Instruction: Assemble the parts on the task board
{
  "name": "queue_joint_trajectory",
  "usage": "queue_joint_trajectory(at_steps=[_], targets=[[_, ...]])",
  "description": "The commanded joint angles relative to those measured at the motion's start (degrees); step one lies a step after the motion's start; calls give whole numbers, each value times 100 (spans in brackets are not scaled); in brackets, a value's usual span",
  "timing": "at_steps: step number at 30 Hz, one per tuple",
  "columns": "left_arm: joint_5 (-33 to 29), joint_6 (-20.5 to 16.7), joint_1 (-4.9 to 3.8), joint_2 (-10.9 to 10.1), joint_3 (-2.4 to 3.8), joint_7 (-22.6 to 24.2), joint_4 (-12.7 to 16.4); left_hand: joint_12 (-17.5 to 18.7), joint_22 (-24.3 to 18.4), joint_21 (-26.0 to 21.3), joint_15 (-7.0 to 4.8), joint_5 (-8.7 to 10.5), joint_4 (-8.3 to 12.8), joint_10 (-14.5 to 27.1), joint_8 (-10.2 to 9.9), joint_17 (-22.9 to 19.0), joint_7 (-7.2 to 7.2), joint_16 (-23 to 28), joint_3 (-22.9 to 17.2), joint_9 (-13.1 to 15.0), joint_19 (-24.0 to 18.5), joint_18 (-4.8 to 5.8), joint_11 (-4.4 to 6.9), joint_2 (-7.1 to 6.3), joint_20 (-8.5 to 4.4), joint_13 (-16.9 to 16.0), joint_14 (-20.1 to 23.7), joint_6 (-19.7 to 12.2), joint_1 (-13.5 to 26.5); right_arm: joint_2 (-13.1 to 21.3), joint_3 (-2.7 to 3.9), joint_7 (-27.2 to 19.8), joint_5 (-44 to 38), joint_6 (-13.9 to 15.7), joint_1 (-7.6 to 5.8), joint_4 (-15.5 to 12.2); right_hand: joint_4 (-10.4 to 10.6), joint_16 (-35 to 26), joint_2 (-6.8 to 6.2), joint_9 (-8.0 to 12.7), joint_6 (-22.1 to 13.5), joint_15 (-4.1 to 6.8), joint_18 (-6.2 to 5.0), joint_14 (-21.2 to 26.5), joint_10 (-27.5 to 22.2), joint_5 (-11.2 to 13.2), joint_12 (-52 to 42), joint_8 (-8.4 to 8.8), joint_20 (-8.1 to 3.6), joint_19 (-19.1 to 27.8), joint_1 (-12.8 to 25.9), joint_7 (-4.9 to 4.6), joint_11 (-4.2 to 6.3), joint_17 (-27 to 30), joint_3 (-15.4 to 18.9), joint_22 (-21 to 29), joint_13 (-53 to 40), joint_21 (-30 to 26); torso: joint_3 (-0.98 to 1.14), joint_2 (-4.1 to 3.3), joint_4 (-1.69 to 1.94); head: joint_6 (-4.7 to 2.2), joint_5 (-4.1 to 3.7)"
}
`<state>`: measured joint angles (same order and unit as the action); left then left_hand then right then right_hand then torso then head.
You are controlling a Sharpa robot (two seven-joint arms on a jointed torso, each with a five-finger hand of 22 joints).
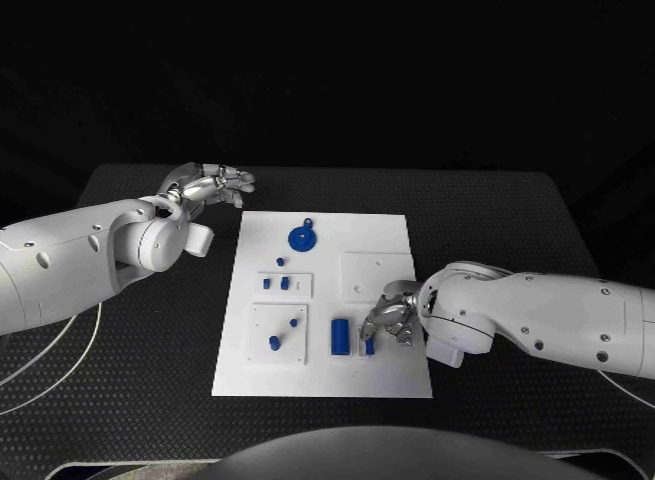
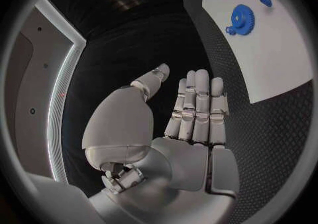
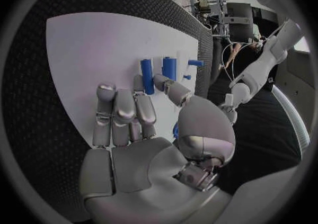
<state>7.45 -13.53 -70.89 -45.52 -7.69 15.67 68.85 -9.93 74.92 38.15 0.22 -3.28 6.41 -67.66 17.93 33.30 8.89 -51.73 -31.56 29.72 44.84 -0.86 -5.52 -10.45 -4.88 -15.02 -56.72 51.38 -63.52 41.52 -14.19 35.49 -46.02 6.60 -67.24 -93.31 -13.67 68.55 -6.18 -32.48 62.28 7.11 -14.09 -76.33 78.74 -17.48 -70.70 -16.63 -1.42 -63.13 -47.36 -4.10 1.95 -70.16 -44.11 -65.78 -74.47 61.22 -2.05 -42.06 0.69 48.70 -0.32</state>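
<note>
Task board [image 1: 385, 350], a white plate, lies in the middle of a black table [image 1: 529, 220], long side running away from the robot. Small blue parts sit on it: a flat gear [image 1: 303, 238] near the far edge, a few little pegs [image 1: 277, 283] on the left side, and a short cylinder lying on its side near the close edge.

The right hand [image 1: 389, 322] hangs low over the close right part of the board, fingers pointing down beside the cylinder. A slim blue pin [image 1: 368, 345] lies at its fingertips. In the right wrist view the thumb and a finger sit close around this pin [image 3: 147, 75], but whether they actually pinch it cannot be told.

The left hand [image 1: 209, 186] rests off the board, above the table near its far left corner. In the left wrist view its fingers [image 2: 199, 102] are straight and loosely side by side, the thumb apart, and it holds nothing.

Risks from here, as a judgement: the pin is thin and smooth, so a shallow or off-centre pinch could let it tip or roll. The cylinder lies just beside the pin, and a finger could bump it. Pressing down could also slide the light board.
</note>
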Motion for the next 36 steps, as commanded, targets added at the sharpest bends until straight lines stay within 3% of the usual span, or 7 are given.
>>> queue_joint_trajectory(at_steps=[1, 14, 22, 25, 30, 32, 36], targets=[[28, 66, -7, 0, 3, 29, 17, -23, 125, -21, -10, 27, -12, 8, 36, 8, -13, 18, 13, -8, -20, -44, -16, 13, -65, -2, 4, 3, 24, -14, 0, -143, 0, -59, 15, -49, -6, 1, 39, -3, 39, 36, -91, -17, 0, -7, 15, -23, -35, -18, 12, -6, 19, -8, -26, 8, -8, -3, -1, 0, 4, 4, -1], [29, 65, -7, -1, 3, 29, 14, -24, 125, -21, -10, 27, -14, 8, 36, 8, -14, 19, 13, -8, -20, -44, -16, 13, -65, -2, 5, 4, 27, -11, 1, -160, -22, -13, 15, -53, -7, 1, 42, -1, 54, 38, -91, -20, 12, -8, 9, -27, -33, -21, 41, -3, 22, -5, -17, 8, -12, 1, 2, -1, -1, 2, 15], [29, 64, -7, 5, 3, 29, 8, -24, 125, -21, -10, 27, -16, 8, 37, 8, -14, 19, 13, -8, -20, -44, -16, 14, -65, -2, 5, 4, 28, -16, 1, -191, -27, -22, 15, -58, 63, 5, -20, 13, 67, 41, -91, -27, 22, 85, 15, -23, -31, -29, 155, 1, 26, -4, 22, 15, -12, 3, 2, -3, -4, 3, 23], [29, 64, -7, 4, 3, 27, 8, -25, 125, -21, -10, 28, -17, 8, 37, 8, -14, 20, 13, -8, -21, -44, -16, 14, -64, -2, 5, 4, 29, -16, 1, -207, -59, -56, 15, -61, 125, 6, -117, 28, 74, 52, -91, -30, 25, 415, 24, -16, -48, -40, 209, 9, 29, -1, 38, 23, -11, 5, 3, -2, -3, 7, 14], [30, 64, -7, 1, 3, 26, 7, -25, 124, -21, -9, 28, -18, 8, 37, 9, -14, 20, 13, -8, -21, -44, -16, 14, -64, -2, 5, 4, 30, -13, 1, -232, -59, -86, 15, -62, 265, 9, -378, 39, 73, 62, -91, -31, 23, 815, 35, -12, -67, -50, 351, 13, 33, 0, 240, 36, -14, 5, 4, -3, -4, 11, 24], [30, 66, -7, 2, 3, 23, 6, -25, 124, -21, -9, 28, -18, 8, 37, 9, -14, 20, 13, -8, -21, -44, -16, 14, -64, -2, 5, 4, 30, -15, 1, -239, -59, -97, 15, -64, 393, 7, -538, 43, 74, 68, -91, -30, 22, 1002, 41, -11, -79, -57, 362, 15, 37, 2, 232, 48, -15, -3, 5, -2, -2, 13, 26], [32, 67, -7, -4, 3, 23, 10, -25, 124, -21, -10, 27, -19, 8, 37, 9, -14, 20, 12, -8, -21, -44, -16, 15, -64, -2, 5, 4, 30, -5, 1, -247, -72, -34, 15, -93, 572, 4, -698, 45, 69, 73, -91, -27, 17, 1166, 55, -10, -95, -63, 335, 14, 40, 7, 189, 60, -12, -7, 3, 0, -3, 25, 25]])
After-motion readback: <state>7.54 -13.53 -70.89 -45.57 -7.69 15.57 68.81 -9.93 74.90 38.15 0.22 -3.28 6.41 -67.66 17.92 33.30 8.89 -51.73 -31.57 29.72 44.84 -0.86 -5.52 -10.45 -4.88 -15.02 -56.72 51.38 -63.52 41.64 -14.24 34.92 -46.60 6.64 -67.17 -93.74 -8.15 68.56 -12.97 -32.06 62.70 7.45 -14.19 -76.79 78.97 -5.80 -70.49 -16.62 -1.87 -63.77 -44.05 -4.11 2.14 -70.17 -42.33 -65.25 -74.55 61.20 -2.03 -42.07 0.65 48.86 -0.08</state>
